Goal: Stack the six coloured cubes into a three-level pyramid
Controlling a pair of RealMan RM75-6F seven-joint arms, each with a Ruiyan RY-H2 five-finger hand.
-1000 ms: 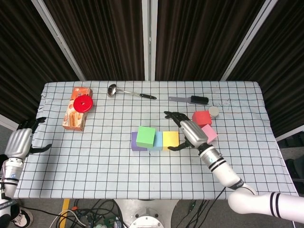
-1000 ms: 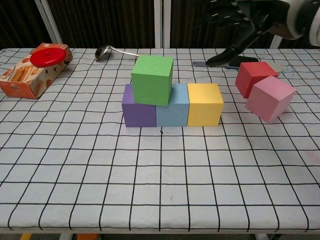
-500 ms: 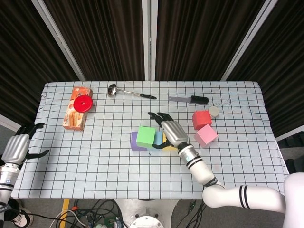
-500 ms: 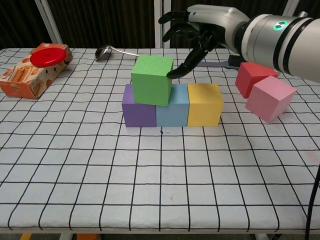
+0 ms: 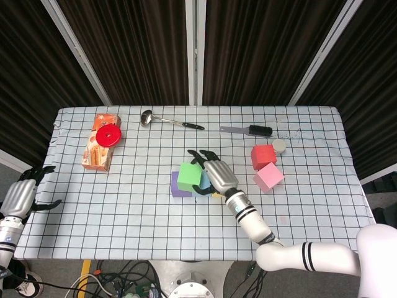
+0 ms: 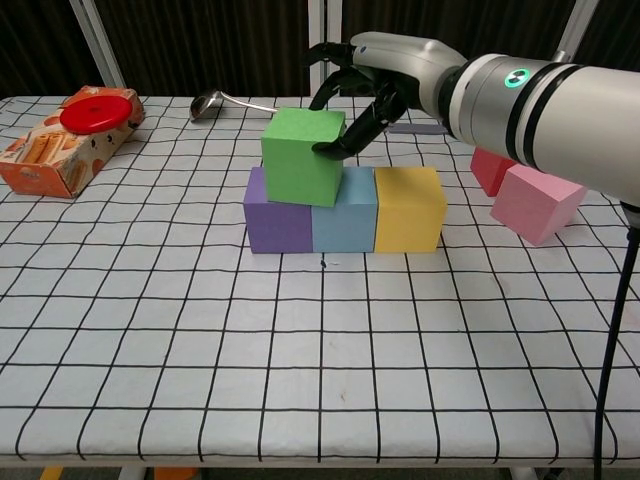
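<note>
Sitting on top of the purple foam cube (image 6: 277, 212) and the light blue foam cube (image 6: 346, 213), the green foam cube (image 6: 303, 156) forms the second level, slightly turned against the row beneath. The right robot hand (image 6: 375, 72) is over its far right corner, fingers spread, with the thumb tip touching the cube's right edge; it grips nothing. Just below and to the right of that robot hand, the yellow foam cube (image 6: 409, 208) closes the bottom row, touching the blue one. Further right of the robot hand, well apart from the row, the red foam cube (image 5: 263, 156) and the pink foam cube (image 6: 537, 203) sit close together on the checked bench (image 6: 320, 360).

Behind the robot hand lie a metal ladle with a black handle (image 5: 167, 120) and a black-handled scraper (image 5: 247, 130). Far to its left rests an orange snack box (image 5: 99, 149) with a red round lid (image 5: 108, 135) on it. The left robot hand (image 5: 23, 196) hangs off the bench's left edge, fingers apart, holding nothing.
</note>
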